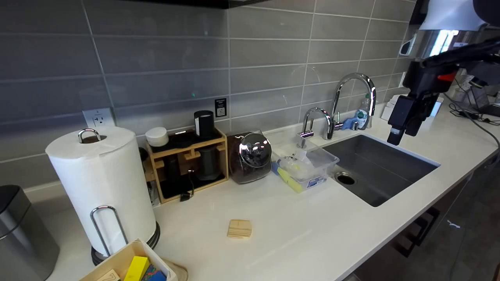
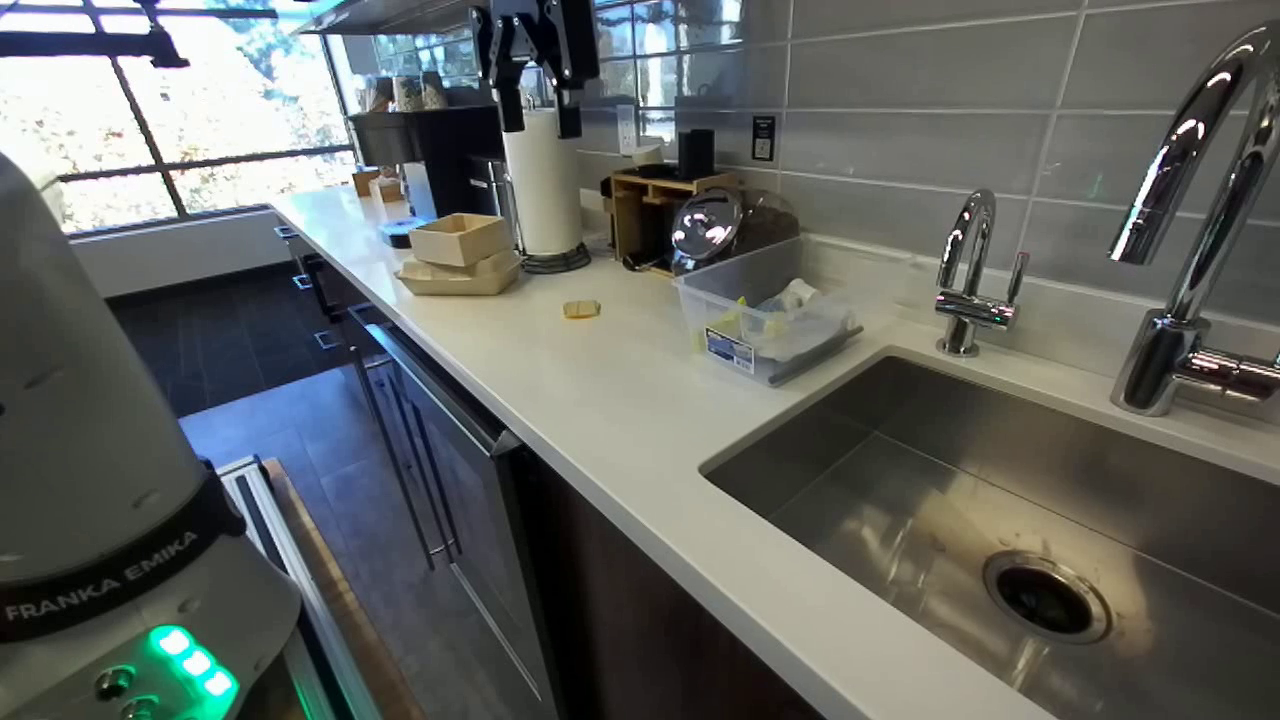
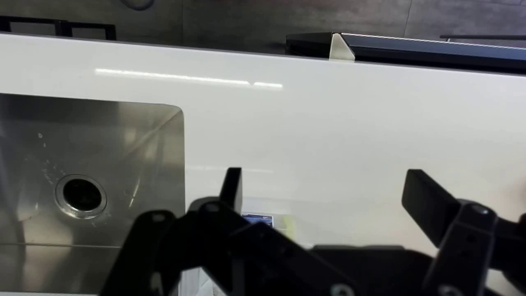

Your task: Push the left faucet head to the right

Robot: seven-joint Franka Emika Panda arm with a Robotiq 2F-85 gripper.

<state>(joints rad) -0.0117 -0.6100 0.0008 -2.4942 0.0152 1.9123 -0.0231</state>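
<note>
The left faucet head, a short thin chrome gooseneck [image 1: 317, 109], stands behind the sink and beside the taller high-arched faucet [image 1: 353, 76]. In both exterior views the short spout [image 2: 979, 206] arches over with its tip turned down. In an exterior view its tip hangs left of its stem, and the taller faucet [image 2: 1165, 190] is at the right edge. My black gripper [image 1: 404, 134] points down, well above the counter and apart from both faucets. It also shows in an exterior view [image 2: 540, 128]. In the wrist view the gripper [image 3: 324, 174] is open with nothing between its fingers. Neither faucet shows there.
The steel sink [image 2: 800, 470] lies in front of the faucets. A clear plastic box [image 2: 700, 315] stands beside it, near the short faucet. Farther along are a glass jar [image 1: 244, 164], a wooden organizer [image 1: 224, 156], a paper towel roll [image 1: 105, 187] and a wooden block [image 1: 240, 228].
</note>
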